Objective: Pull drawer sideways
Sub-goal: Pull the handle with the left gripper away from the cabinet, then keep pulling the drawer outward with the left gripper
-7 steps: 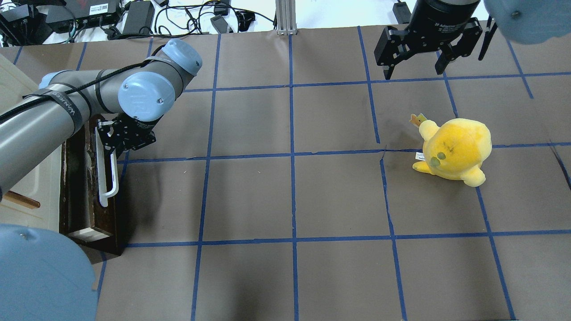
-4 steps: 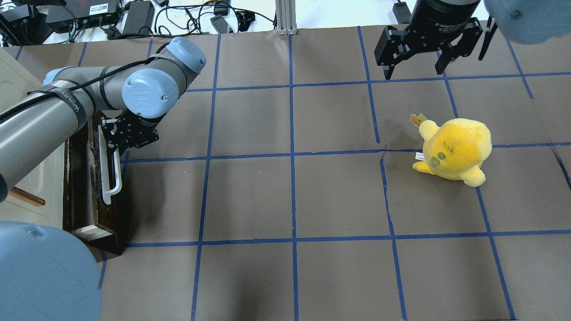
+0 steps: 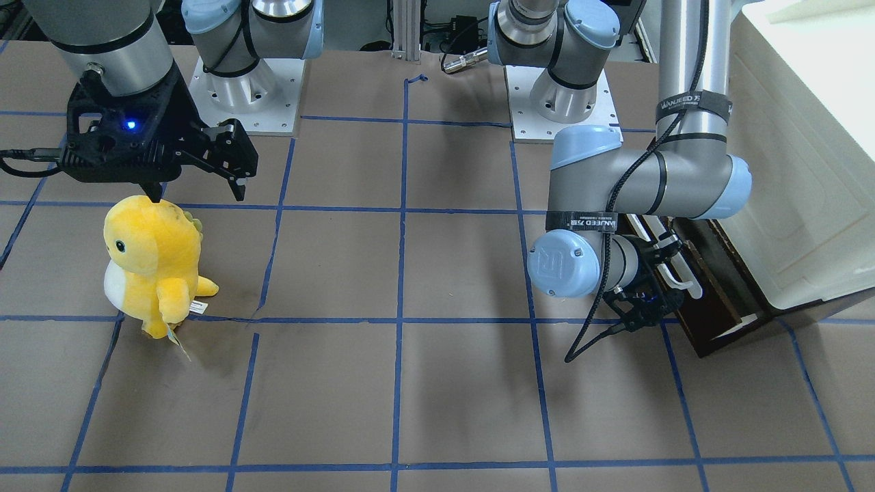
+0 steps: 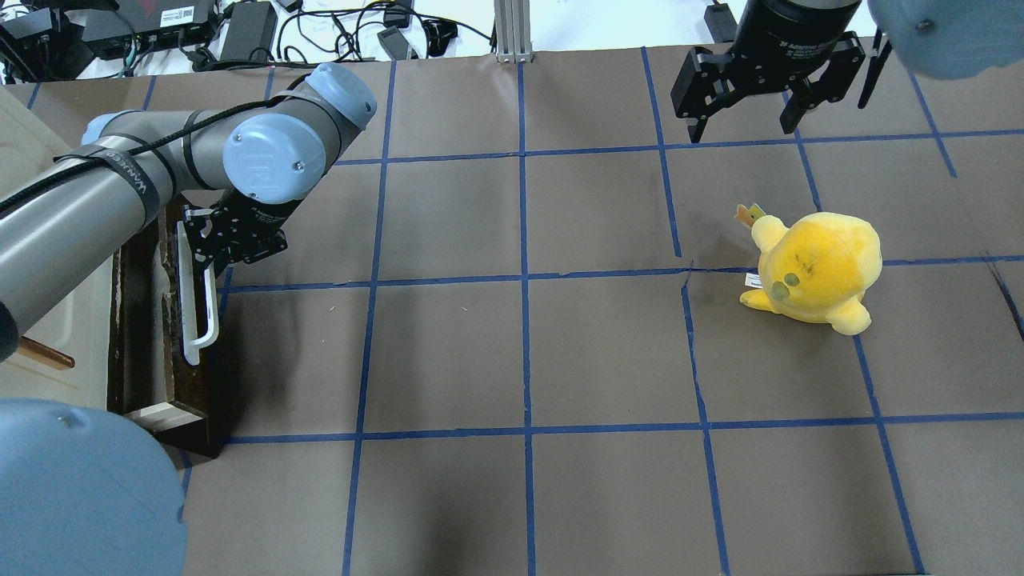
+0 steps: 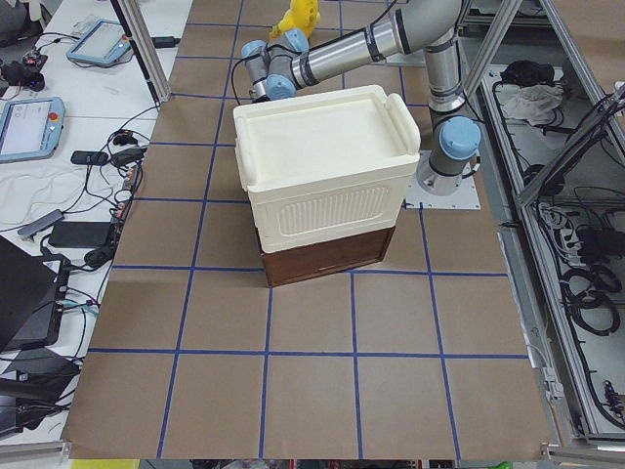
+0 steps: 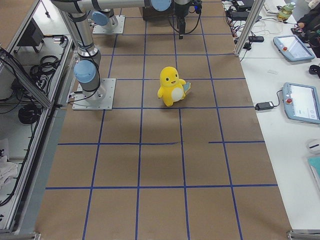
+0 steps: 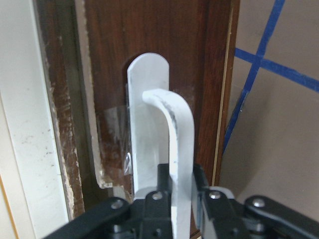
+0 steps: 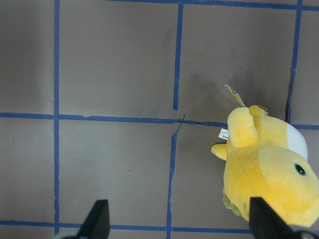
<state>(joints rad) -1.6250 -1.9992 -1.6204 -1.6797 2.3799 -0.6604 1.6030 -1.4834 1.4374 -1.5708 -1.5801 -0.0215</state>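
Note:
The drawer (image 4: 180, 384) has a dark brown front and a long white bar handle (image 4: 196, 312). It sticks out a little from the cream cabinet (image 4: 48, 320) at the table's left edge. My left gripper (image 4: 210, 258) is shut on the far end of the handle. The left wrist view shows its fingers (image 7: 162, 181) clamped on the white bar (image 7: 174, 124) against the brown panel (image 7: 119, 59). In the front-facing view the left gripper (image 3: 657, 277) is at the drawer (image 3: 711, 307). My right gripper (image 4: 744, 124) is open and empty, high at the far right.
A yellow plush toy (image 4: 816, 268) stands on the right half of the table, below the right gripper (image 8: 179, 224), and shows in the right wrist view (image 8: 269, 169). The tall cream cabinet (image 3: 800, 171) blocks the left end. Cables and power bricks (image 4: 240, 28) lie beyond the far edge.
My left arm and gripper have shifted a little right and toward the far side, still on the handle. The drawer front has moved slightly with them. The right arm and plush have not moved.

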